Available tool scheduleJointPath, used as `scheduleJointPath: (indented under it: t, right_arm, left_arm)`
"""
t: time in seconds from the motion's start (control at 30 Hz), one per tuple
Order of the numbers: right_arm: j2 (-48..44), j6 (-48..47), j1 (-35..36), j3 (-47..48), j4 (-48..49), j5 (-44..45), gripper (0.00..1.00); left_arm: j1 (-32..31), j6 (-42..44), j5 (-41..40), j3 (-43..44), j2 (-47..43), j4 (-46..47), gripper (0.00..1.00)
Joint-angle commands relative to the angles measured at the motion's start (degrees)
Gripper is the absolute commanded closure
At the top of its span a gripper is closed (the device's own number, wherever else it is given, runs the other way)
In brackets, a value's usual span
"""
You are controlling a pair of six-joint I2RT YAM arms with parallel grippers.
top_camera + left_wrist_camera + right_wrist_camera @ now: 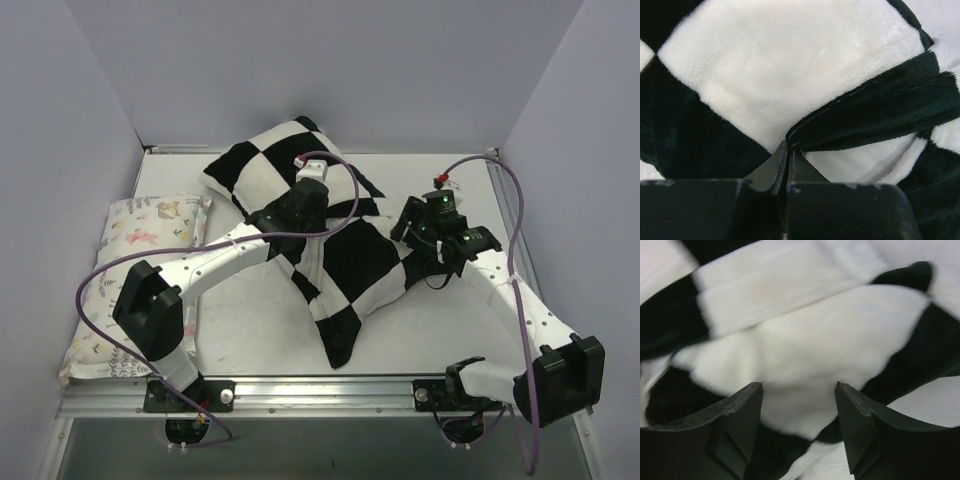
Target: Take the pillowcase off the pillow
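The black-and-white checkerboard pillowcase (355,262) lies rumpled across the middle of the table, plump at its far end. The plain white pillow is hidden inside it. My left gripper (312,190) rests on the far part. In the left wrist view it (788,150) is shut on the black hemmed edge of the pillowcase (790,75). My right gripper (408,228) is at the pillowcase's right side. In the right wrist view it (799,390) is open, its fingers (742,415) on either side of a white square of the pillowcase (805,355), empty.
A smaller floral-print pillow (140,270) lies along the left wall. Grey walls enclose the table on the left, back and right. A metal rail (330,392) runs along the near edge by the arm bases. Purple cables loop off both arms.
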Motion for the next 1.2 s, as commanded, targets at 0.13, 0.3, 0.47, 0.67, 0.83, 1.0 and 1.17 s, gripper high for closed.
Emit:
scheduleJointPath:
  t: [0.13,0.3,0.47,0.67,0.83,1.0,1.17]
  right_arm:
    - [-3.9,1.2,17.0,6.1,-2.8,8.2,0.27]
    - [3.9,2.8,23.1,10.9,-3.3,14.5,0.22]
    - [10.6,5.4,23.9,15.8,-2.9,19.5,0.17]
    - [16.3,6.5,22.9,19.5,-3.2,21.0,0.16]
    - [15.2,6.5,21.7,16.0,-3.7,19.6,0.74]
    - [4.8,6.5,18.1,6.0,-3.8,17.8,1.0]
    - [-10.0,6.0,10.6,-7.3,-4.2,13.0,1.0]
  left_arm:
    - [1.0,-0.9,5.7,-4.2,-1.6,6.4,1.0]
    - [2.2,-4.4,9.8,-10.7,-5.2,13.5,1.0]
    - [3.1,-7.1,12.5,-14.1,-7.8,18.0,1.0]
    - [4.6,-10.3,14.9,-16.2,-7.6,22.8,1.0]
    - [5.4,-12.1,15.3,-15.4,-5.1,24.9,1.0]
    - [6.1,-13.1,12.9,-12.8,-2.0,24.2,1.0]
    - [7.5,-13.7,9.5,-8.8,1.3,21.2,1.0]
